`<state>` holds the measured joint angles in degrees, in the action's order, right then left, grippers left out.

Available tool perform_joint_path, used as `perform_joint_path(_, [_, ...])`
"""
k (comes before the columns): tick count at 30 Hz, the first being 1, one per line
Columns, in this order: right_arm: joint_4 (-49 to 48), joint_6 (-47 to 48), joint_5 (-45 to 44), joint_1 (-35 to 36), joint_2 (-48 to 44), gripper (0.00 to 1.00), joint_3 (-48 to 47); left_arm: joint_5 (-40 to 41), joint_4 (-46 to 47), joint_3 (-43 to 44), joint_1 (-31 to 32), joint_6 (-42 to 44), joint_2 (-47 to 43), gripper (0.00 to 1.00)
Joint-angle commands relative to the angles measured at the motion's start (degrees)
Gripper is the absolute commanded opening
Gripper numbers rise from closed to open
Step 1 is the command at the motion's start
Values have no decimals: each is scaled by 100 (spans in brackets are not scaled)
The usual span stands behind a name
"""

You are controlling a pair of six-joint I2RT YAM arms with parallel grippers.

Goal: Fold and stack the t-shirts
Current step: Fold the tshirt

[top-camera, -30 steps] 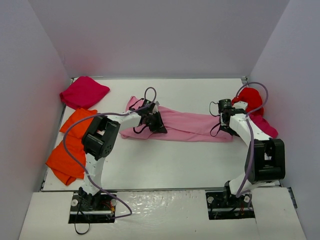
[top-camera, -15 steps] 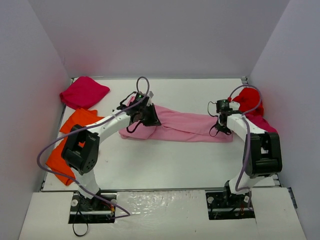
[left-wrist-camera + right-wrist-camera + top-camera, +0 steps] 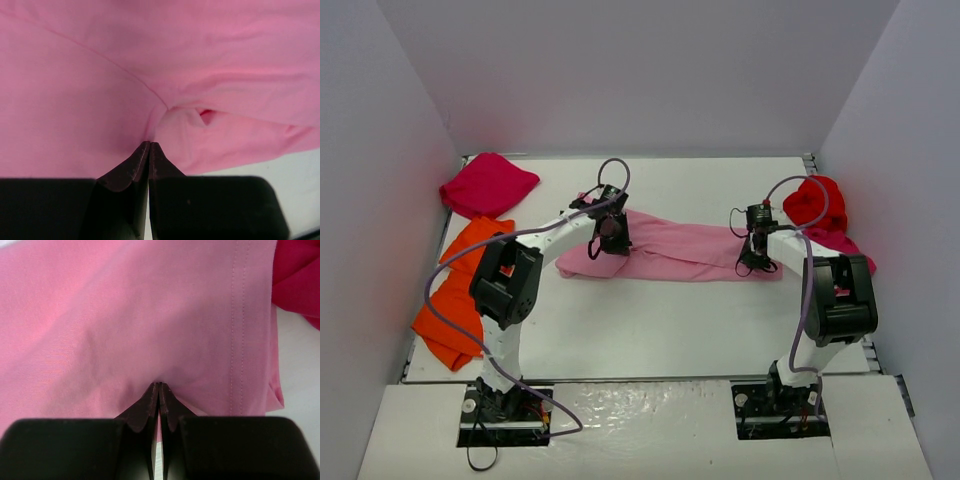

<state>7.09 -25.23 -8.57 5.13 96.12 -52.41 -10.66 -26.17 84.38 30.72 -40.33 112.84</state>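
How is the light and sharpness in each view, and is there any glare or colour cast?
Top view: even light, sharp, glare on the glossy near strip, reddish cast on the left wall. Left wrist: pink shirt slightly soft, left tool almost black. Right wrist: hem stitching crisp, no glare.

Pink shirt (image 3: 690, 250) spans mid-table; open table (image 3: 660, 320) nearer; orange shirts (image 3: 455, 300) block left edge.

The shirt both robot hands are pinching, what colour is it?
The shirt is light pink, clearest in the left wrist view.
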Motion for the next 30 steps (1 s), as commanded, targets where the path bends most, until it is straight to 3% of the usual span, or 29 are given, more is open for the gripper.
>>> perform_joint_path(1, [3,1,158,63,-305,0,20,793,-499,940,-115,452,-417,0])
perform_joint_path(9, [-41,-149,-408,296,-1024,0,141,190,-92,514,-543,475,-827,0])
perform_joint_path(15, [-41,-81,-294,335,-945,0,-25,-94,417,-29,-1091,278,-446,0])
perform_joint_path(26, [-376,81,-250,402,-648,0,-112,213,349,675,-1129,570,448,0])
perform_joint_path(30, [-459,124,-261,419,-691,0,-145,248,401,671,-1077,570,349,0])
